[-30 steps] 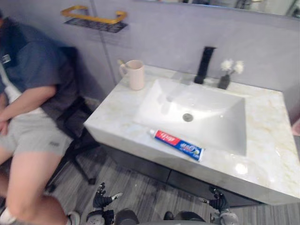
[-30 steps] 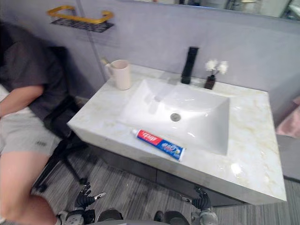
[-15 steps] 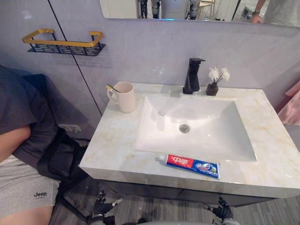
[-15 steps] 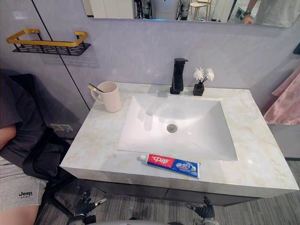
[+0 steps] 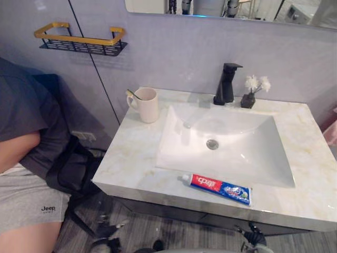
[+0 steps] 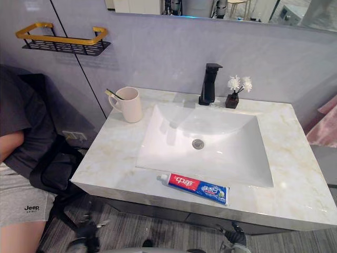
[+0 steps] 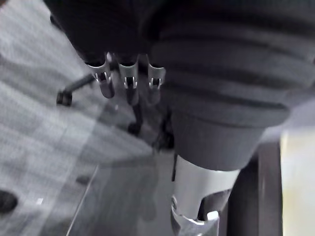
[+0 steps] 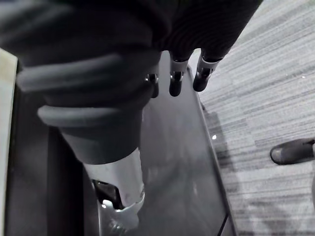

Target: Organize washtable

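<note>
The left hand [image 7: 129, 81] and right hand [image 8: 176, 84] hang relaxed-open and empty at the head view's bottom edge, while the toothpaste tube [image 5: 218, 188] lies flat on the washtable [image 5: 131, 158] front rim, lower centre.

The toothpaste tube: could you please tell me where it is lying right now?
In the left eye view the toothpaste tube lies on the front strip of the countertop, just in front of the sink basin, cap towards the robot's left.
</note>
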